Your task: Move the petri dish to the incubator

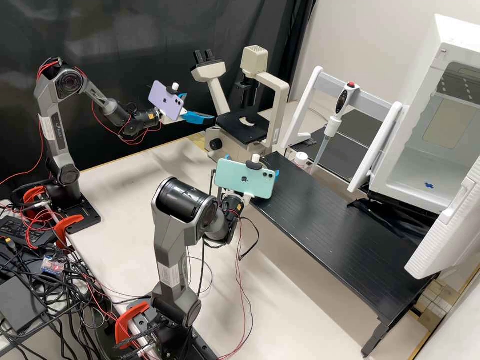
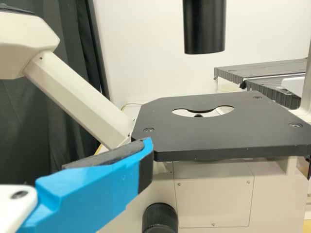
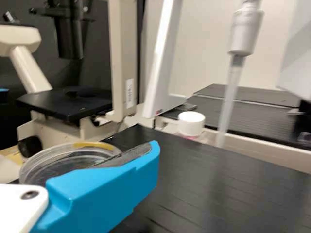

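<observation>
"Task item?"
"Petri dish [image 3: 68, 158], beside the right gripper [image 1: 252, 165], near the end of the black table [image 1: 340, 240] by the microscope [image 1: 242, 125]. Fingers wide open."
"Left gripper [image 1: 200, 106]?"
"Beside the microscope's stage. Fingers well parted, nothing held."
"Incubator [image 1: 431, 165]?"
"Open, beside the table's long edge."
"Markings?"
"Printed label [image 3: 129, 93], microscope post. White label [image 1: 171, 276], right arm. Logos on the purple phone [image 1: 166, 101] and green phone [image 1: 245, 179]."
</observation>
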